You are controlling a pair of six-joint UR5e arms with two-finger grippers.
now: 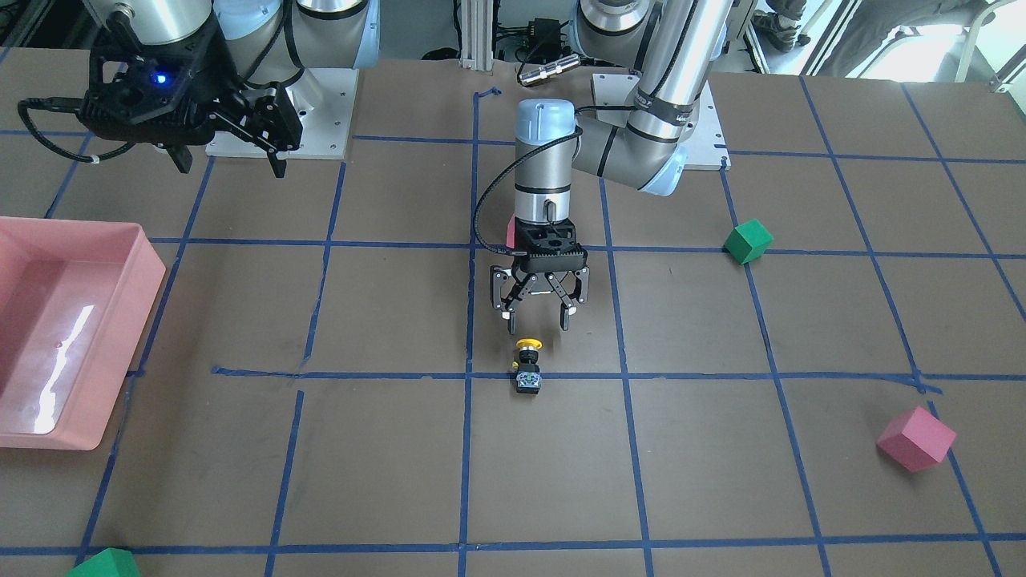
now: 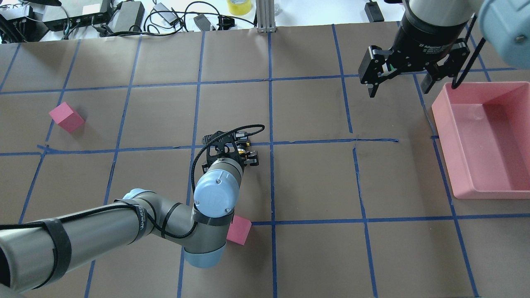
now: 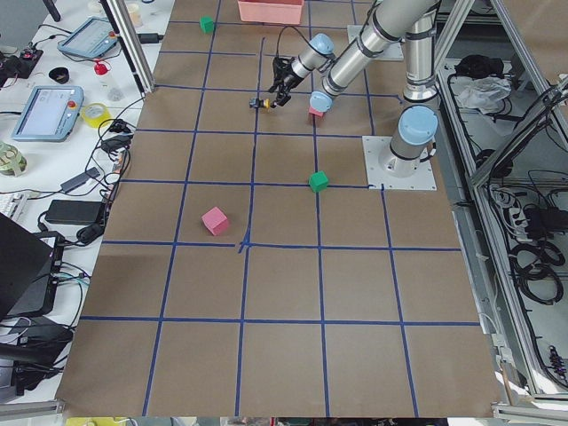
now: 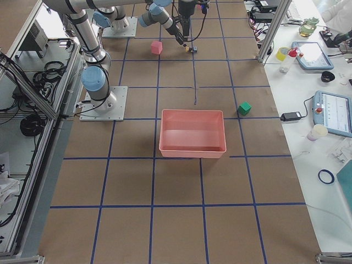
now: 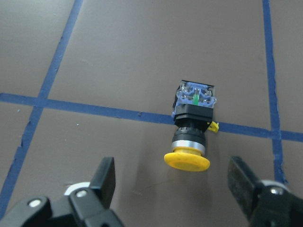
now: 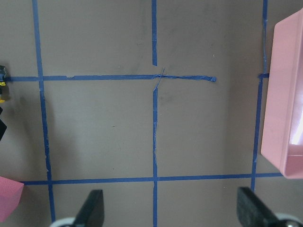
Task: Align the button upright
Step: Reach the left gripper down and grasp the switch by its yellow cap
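Observation:
The button (image 1: 527, 365) lies on its side across a blue tape line, its yellow cap toward the robot and its black base away. In the left wrist view the button (image 5: 191, 132) lies just ahead of the gap between the fingers. My left gripper (image 1: 535, 320) is open and empty, pointing down just above the table, a little short of the cap and not touching it. My right gripper (image 1: 228, 164) is open and empty, held high near the pink bin; it also shows in the overhead view (image 2: 399, 87).
A pink bin (image 1: 120, 264) sits on the robot's right side of the table. A green cube (image 1: 748, 240) and a pink cube (image 1: 916, 438) lie on the robot's left side. Another pink cube (image 2: 239, 230) lies by the left arm's wrist. A second green cube (image 1: 104, 563) is at the front edge.

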